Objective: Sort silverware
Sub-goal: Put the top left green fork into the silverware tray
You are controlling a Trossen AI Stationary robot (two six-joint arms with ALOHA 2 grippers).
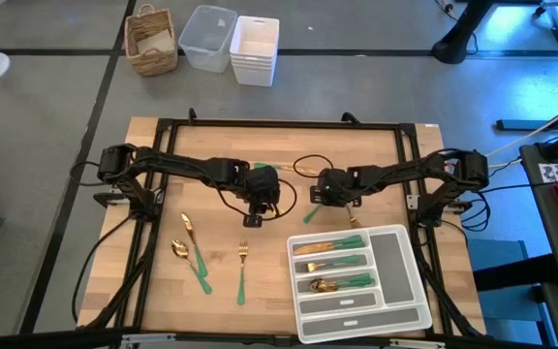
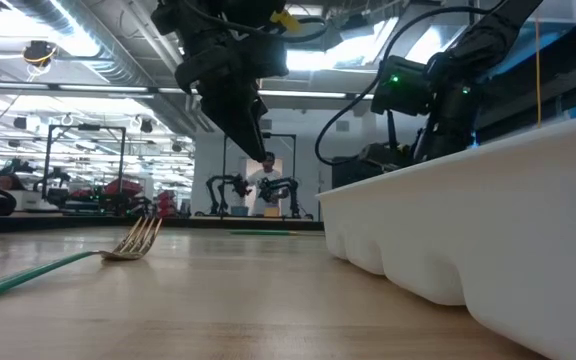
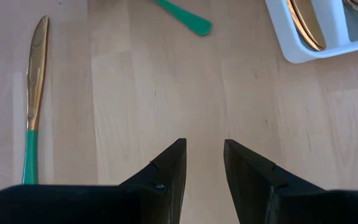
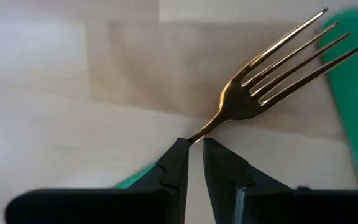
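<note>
My right gripper is shut on a gold fork with a green handle, above the table's middle, just beyond the white tray. My left gripper is open and hovers over bare wood near the table's middle, touching nothing. A gold knife with a green handle lies flat beside it. Another fork, a spoon and one more piece lie flat near the left front. The tray's slots hold several gold and green pieces. My right gripper pinches the fork at its thin gold neck, between head and green handle. The tines stick out past the fingertips, and the green handle runs back beside one finger. The fork looks lifted off the wood.
A loose green handle lies between the two grippers and shows blurred beside the held fork. A wicker basket and white bins stand on the floor beyond the table. A person shows far off in the room.
</note>
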